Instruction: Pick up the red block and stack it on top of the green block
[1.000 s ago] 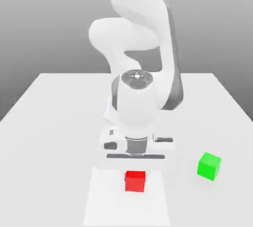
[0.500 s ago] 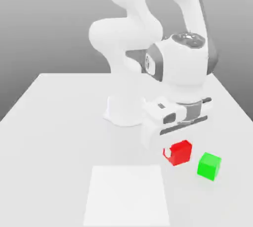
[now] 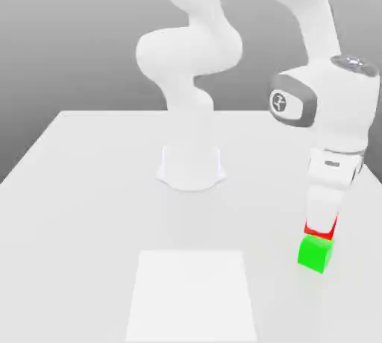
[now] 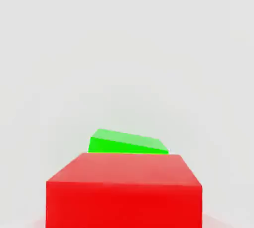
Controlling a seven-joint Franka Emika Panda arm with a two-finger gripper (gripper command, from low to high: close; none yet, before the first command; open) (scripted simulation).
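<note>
- Where the white table (image 3: 89, 207) runs toward the exterior view's right, the green block (image 3: 315, 253) rests on it, close to the near edge.
- Directly above it sits the red block (image 3: 321, 228), mostly hidden behind the white fingers (image 3: 322, 203); a thin red band and 2 small corners show just over the green top face.
- Whether the red block already touches the green one or hangs barely above it cannot be told from the exterior view.
- The gripper (image 3: 321, 222) points straight down and is pinching the red block, its fingers pressed against the cube's sides.
- The arm's wrist housing (image 3: 328, 107) stands above the 2 blocks, with the round base (image 3: 191, 166) planted well apart from them, near the table's middle.
- A paler square patch (image 3: 192, 297) lies flat on the table at the near edge, to the exterior view's left of the blocks and apart from them.
- Through the hand view, the red block (image 4: 124, 192) lies nearest, and the green block (image 4: 126, 142) shows past its far edge, turned slightly askew to it.
</note>
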